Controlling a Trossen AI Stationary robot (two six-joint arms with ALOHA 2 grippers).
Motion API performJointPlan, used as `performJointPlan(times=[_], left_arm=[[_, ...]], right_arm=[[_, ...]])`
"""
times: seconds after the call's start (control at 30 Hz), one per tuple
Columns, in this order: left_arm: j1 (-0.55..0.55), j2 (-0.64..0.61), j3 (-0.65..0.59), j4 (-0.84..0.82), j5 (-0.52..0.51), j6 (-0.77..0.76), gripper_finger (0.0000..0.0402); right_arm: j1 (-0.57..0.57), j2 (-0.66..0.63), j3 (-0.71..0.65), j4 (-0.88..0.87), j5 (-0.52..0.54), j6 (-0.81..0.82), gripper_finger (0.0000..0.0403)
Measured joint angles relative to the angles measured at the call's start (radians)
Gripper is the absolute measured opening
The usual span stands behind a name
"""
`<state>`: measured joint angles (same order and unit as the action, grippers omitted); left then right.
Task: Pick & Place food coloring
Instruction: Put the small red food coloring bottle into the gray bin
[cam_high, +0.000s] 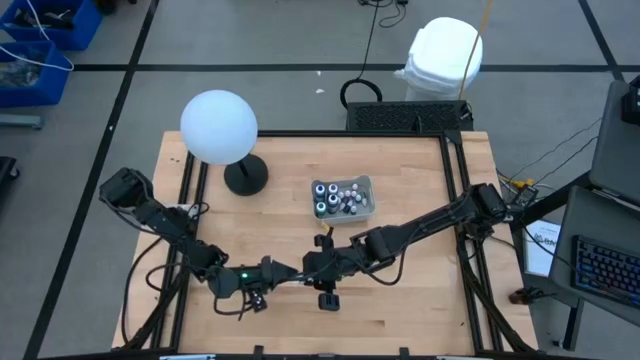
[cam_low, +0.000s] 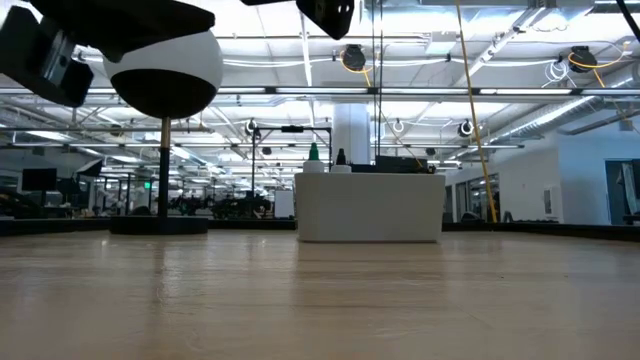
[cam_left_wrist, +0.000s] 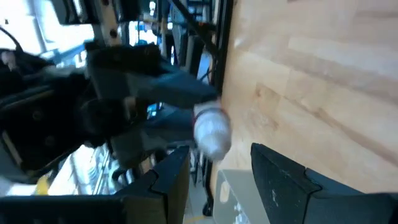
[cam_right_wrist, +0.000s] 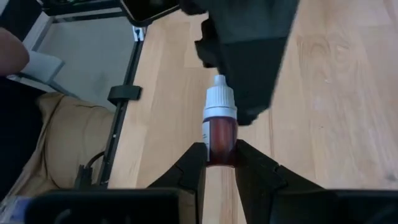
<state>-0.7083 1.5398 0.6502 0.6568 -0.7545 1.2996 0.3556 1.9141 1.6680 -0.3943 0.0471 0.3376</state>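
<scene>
Right hand (cam_right_wrist: 219, 163) clamps a small red bottle (cam_right_wrist: 219, 134), white dropper cap, over the wooden surface (cam_high: 420, 300). We see left hand (cam_left_wrist: 214, 171) released, facing it. Grey tray (cam_high: 366, 210) of vials sits behind.

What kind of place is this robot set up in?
Most likely a big open lab or workshop hall. The low view shows a high ceiling with rows of strip lights and exposed beams, and the high view shows a wooden table on a taped grey floor, with a keyboard beside it.
</scene>
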Motion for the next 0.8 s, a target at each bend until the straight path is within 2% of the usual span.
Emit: performJointPlan(times=[0.17, 0.5, 0.8], left_arm=[[0.02, 0.0, 0.0, 0.008, 0.076, 0.0, 0.0175], [0.028, 0.0, 0.0, 0.008, 0.1, 0.016, 0.0169], [0.038, -0.001, -0.001, 0.008, 0.08, 0.015, 0.0074]], right_arm=[[-0.008, 0.0, 0.0, -0.001, 0.0, 0.005, 0.0059], [-0.022, 0.001, 0.0, -0.007, 0.0, 0.01, 0.0059], [-0.023, 0.002, 0.0, -0.014, 0.0, 0.017, 0.0059]])
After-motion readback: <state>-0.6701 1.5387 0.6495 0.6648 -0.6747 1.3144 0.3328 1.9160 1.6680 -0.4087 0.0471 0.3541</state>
